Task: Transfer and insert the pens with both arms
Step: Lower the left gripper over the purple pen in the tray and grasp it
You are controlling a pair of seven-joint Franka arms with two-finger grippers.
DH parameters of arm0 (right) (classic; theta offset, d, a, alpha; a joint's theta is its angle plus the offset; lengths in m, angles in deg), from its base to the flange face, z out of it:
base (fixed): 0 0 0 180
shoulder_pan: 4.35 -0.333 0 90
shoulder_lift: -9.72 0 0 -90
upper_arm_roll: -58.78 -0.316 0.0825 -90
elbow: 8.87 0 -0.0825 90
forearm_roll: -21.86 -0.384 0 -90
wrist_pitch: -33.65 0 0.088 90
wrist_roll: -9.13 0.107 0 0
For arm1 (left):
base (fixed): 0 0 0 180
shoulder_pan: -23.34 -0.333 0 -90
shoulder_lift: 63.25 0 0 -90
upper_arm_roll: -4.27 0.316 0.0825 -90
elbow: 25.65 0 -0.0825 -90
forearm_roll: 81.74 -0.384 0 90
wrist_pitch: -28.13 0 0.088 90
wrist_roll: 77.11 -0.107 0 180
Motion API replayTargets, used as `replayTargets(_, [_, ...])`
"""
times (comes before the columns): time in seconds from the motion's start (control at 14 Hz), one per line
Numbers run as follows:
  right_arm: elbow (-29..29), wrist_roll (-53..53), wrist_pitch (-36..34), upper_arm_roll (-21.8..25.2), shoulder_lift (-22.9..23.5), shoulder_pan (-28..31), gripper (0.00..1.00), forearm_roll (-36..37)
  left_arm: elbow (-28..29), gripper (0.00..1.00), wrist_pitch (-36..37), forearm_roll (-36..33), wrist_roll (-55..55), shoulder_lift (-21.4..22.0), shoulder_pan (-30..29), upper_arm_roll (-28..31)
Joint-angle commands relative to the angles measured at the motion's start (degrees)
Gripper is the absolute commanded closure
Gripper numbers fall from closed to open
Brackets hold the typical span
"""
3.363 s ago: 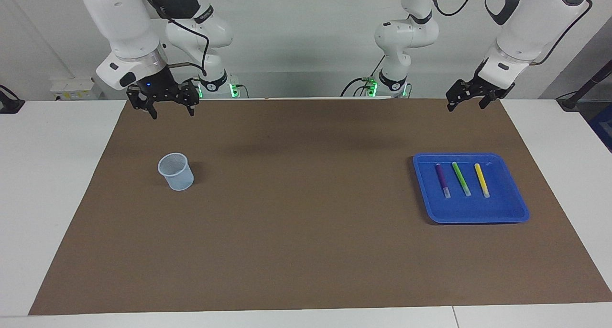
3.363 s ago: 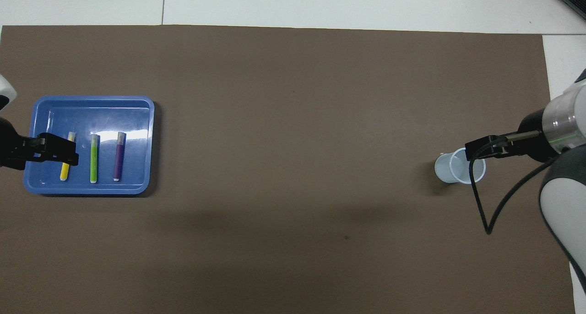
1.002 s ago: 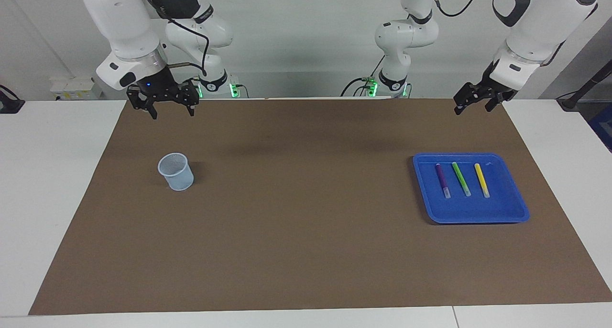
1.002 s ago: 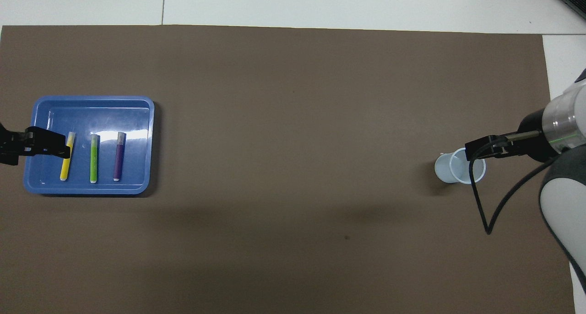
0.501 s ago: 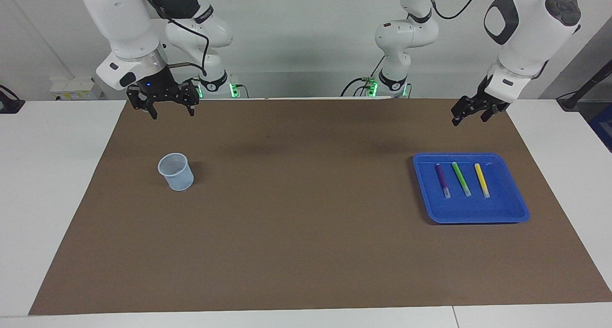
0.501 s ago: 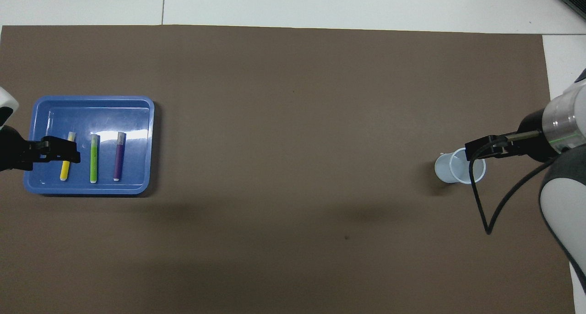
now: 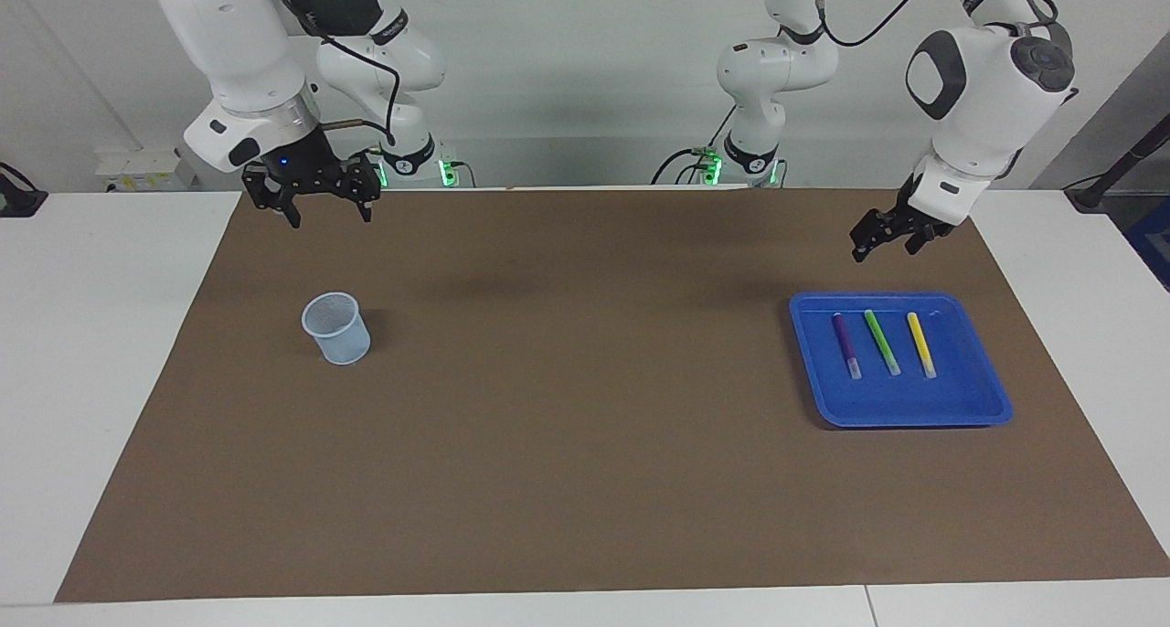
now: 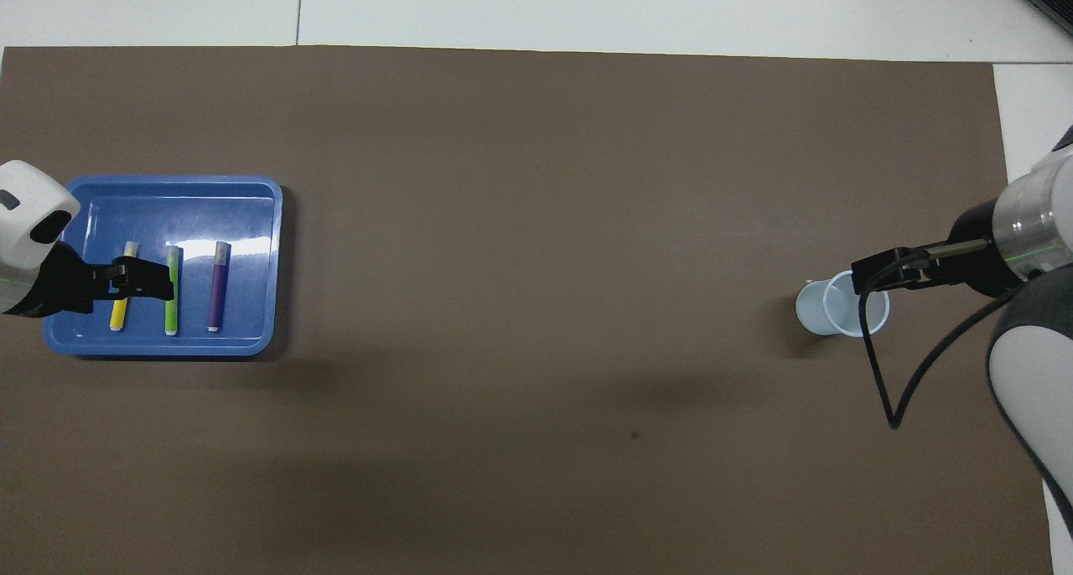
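Observation:
Three pens lie side by side in a blue tray point(image 7: 914, 408) at the left arm's end of the table: purple point(image 7: 845, 344), green point(image 7: 882, 342) and yellow point(image 7: 920, 344). They also show in the overhead view: purple point(image 8: 218, 286), green point(image 8: 171, 311), yellow point(image 8: 119, 313). My left gripper point(image 7: 883, 248) is open and empty, raised over the tray, touching no pen. In the overhead view the left gripper point(image 8: 142, 280) covers the middle of the yellow and green pens. My right gripper point(image 7: 329, 214) is open and empty, and waits raised over the mat by the cup.
A pale translucent cup point(image 7: 337, 328) stands upright on the brown mat point(image 7: 585, 444) toward the right arm's end; it also shows in the overhead view point(image 8: 826, 308), partly under the right gripper point(image 8: 876, 273). White table borders the mat.
My left arm has swung in and lowered its gripper toward the tray. The pens, cup and right arm have not moved.

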Motion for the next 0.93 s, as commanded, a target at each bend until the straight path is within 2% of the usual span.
replayTargets(0.0, [0.0,-0.2,0.4,0.0,-0.2,0.5,0.00,-0.9,1.1,0.00,-3.1,0.9,-0.8,-1.4,-0.6,-0.2])
replayTargets(0.86, [0.0,-0.2,0.4,0.0,-0.2,0.5,0.00,-0.9,2.1,0.00,-16.5,0.9,-4.1,-12.8,-1.4,-0.2])
